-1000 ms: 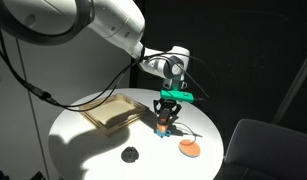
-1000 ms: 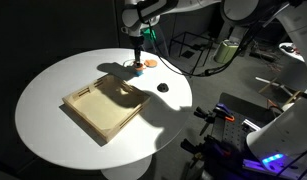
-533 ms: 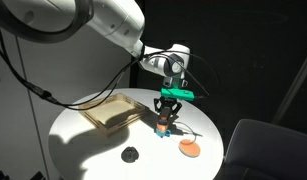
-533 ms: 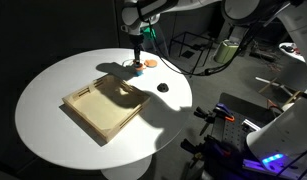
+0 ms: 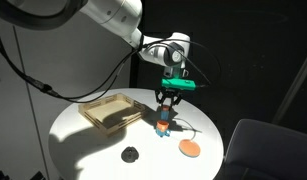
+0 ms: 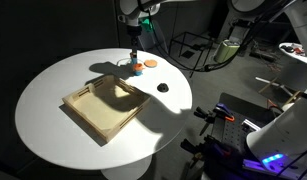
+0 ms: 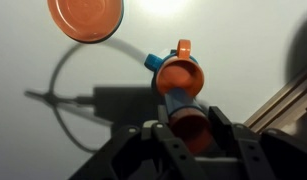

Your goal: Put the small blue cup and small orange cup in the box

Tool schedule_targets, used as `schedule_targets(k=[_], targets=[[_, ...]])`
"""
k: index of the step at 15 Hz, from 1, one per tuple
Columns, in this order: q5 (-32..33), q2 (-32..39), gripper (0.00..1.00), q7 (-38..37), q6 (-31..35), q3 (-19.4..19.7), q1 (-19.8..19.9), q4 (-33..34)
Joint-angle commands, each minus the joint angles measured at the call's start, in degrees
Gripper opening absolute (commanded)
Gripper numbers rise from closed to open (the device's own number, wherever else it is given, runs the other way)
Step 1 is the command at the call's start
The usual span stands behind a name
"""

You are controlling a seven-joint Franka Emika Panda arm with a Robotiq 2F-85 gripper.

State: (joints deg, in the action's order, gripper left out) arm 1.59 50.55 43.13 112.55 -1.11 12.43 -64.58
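Where your gripper (image 5: 166,108) hangs above the white round counter (image 6: 53,90), just right of centre in an exterior view, the jaws are drawn in narrow and pinched on something blue. It is the small blue cup (image 7: 180,75), which the wrist view shows low and right of centre. You can see a bit of orange poking out at that cup's upper left edge: the small orange cup (image 7: 153,62), below the blue one. Seen from outside, the orange sits directly under the blue, right below the jaws. Whether the pair is nested, you cannot tell from these views, but the blue cup is clear of the counter.

Neither cup is in the box (image 6: 103,108) — the shallow wooden tray lies at centre left of an exterior view, its upper corner near the cups. A tan strip of it shows at the lower right of the wrist view.

A flat orange disc (image 7: 85,18) lies at the wrist view's upper left, apart from the cups. A small black lump (image 6: 162,87) rests on the counter to the right of the box.
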Motion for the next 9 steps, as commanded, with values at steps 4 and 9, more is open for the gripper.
schedule_targets(k=[4,9], targets=[[0.84,-4.93,0.20,1.43,0.51,-0.38,-0.66,-2.15],[1.35,-10.50,0.20,4.84,1.32,-1.12,-2.05,-7.14]])
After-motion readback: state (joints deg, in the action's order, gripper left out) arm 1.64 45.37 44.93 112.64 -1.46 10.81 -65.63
